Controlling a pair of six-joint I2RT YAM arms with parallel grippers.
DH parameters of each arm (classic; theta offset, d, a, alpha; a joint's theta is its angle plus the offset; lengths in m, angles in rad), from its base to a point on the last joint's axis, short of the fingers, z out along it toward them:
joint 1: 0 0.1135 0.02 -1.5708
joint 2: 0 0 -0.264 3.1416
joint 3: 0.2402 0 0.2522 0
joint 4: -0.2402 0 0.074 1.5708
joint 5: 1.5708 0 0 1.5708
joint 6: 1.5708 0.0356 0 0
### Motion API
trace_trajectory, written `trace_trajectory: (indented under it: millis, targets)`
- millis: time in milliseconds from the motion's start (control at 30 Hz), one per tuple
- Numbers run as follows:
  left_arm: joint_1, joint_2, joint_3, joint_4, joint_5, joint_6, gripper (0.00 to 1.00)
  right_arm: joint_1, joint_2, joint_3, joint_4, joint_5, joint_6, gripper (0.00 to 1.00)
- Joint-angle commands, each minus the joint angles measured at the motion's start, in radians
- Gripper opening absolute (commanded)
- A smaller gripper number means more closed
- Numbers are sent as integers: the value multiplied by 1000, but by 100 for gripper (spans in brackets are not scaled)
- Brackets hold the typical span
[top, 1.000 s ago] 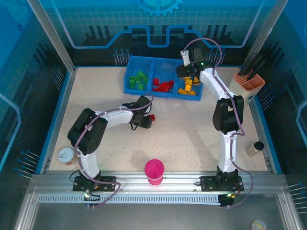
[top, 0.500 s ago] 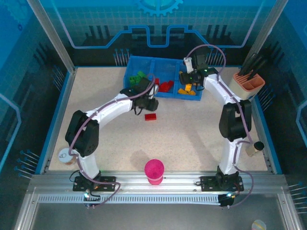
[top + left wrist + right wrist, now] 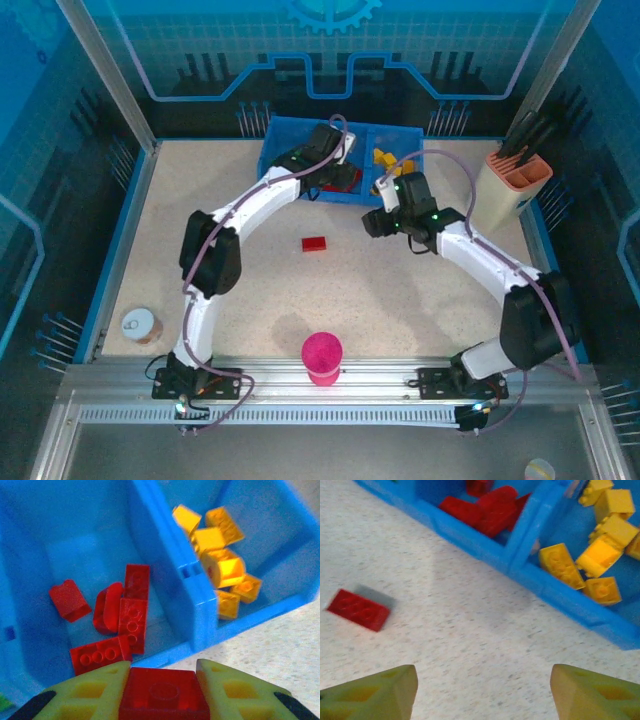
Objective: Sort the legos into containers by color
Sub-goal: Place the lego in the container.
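The left tool [image 3: 161, 672] is pinching a red brick [image 3: 164, 695] between its two pads. It hangs just at the near wall of the blue tray [image 3: 200, 625], aimed at the middle compartment [image 3: 90, 545]. The other red legos [image 3: 132, 625] lie there, so the brick is held over the bin of its own colour, ready to be let go. The yellow legos [image 3: 222, 570] sit apart in the right-hand compartment [image 3: 280, 535], one divider over.

The right tool [image 3: 482, 672] is spread wide and carries nothing. It hovers well above the bench [image 3: 470, 630], just in front of the tray. A loose red brick [image 3: 358, 610] lies on the bench to its side, well apart from the tray. By my reading this is the one piece not yet sorted, and the spread tool is likely placed to go for it.

Against half a second ago, the left tool has gone from the bench in front of the tray up to the middle compartment. The right tool has left the yellow bin and come back toward the near side — the loose brick has not moved
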Motion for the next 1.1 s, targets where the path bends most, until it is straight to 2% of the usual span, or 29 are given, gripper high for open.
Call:
trace_trajectory:
  millis: [0, 167, 367, 567, 900, 1067]
  targets:
    - [21, 69, 81, 12, -16, 6, 29, 61, -100, -66, 43, -41, -3, 79]
    - [41, 186, 189, 19, -5, 4, 28, 181, -171, -164, -25, -18, 33, 91]
    - [58, 293, 313, 2, -7, 18, 29, 247, -195, -256, -18, -20, 124, 87]
    - [77, 396, 457, -40, 0, -3, 31, 302, -180, -273, 9, 19, 148, 86]
    - [80, 432, 509, -31, 1, -26, 35, 309, -165, -266, -20, 28, 74, 87]
    - [80, 429, 508, -12, 0, -20, 48, 306, -144, -258, -23, 26, 56, 87]
